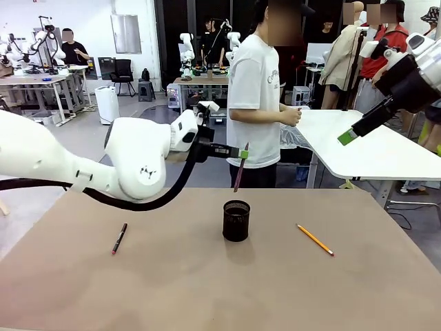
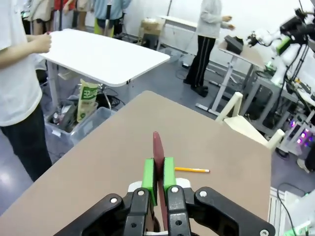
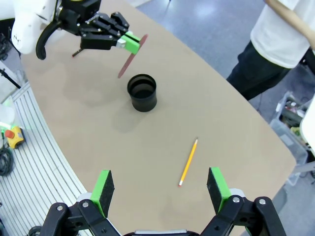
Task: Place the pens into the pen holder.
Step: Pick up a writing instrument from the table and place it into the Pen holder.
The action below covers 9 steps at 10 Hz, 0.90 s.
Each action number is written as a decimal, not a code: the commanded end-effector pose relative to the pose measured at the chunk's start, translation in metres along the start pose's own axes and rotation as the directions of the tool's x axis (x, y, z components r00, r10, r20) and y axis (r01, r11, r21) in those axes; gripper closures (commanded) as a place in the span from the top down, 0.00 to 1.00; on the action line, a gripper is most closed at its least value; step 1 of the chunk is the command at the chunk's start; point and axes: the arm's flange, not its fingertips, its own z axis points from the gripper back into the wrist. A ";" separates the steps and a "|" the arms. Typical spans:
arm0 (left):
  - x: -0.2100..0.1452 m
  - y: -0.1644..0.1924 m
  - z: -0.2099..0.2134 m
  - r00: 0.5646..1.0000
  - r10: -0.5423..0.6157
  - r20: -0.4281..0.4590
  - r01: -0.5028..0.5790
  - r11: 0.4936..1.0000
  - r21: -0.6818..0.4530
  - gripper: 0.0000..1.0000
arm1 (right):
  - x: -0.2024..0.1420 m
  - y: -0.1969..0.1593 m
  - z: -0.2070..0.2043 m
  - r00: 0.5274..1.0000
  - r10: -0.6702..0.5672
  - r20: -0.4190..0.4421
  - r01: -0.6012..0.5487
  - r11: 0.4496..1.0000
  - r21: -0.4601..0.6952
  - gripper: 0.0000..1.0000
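On brown tabletop (image 1: 207, 296), small black wire-mesh pen holder (image 1: 236, 221); near above, left jaws pinching tilted reddish-brown pen (image 1: 239, 172); right jaws spread, empty. Likely risk: slanted tip catching rim, toppling holder.

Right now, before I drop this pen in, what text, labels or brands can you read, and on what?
Nothing reads clearly enough to quote.
Green-and-white bag by the white table: bold print, too blurred.
Person's white T-shirt: chest print, too small.
Left arm: small dark mark, illegible.
Pen holder: no print visible.
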 end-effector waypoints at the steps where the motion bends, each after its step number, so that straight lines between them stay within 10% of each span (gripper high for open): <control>1: -0.009 0.003 0.016 1.000 -0.031 0.005 0.031 0.998 -0.060 0.00 | 0.001 0.000 0.001 1.000 -0.004 0.009 0.004 1.000 0.011 1.00; 9: 0.003 0.018 0.024 0.998 -0.066 0.008 0.066 0.994 -0.087 0.00 | 0.001 0.000 0.001 1.000 -0.004 0.009 0.004 1.000 0.011 1.00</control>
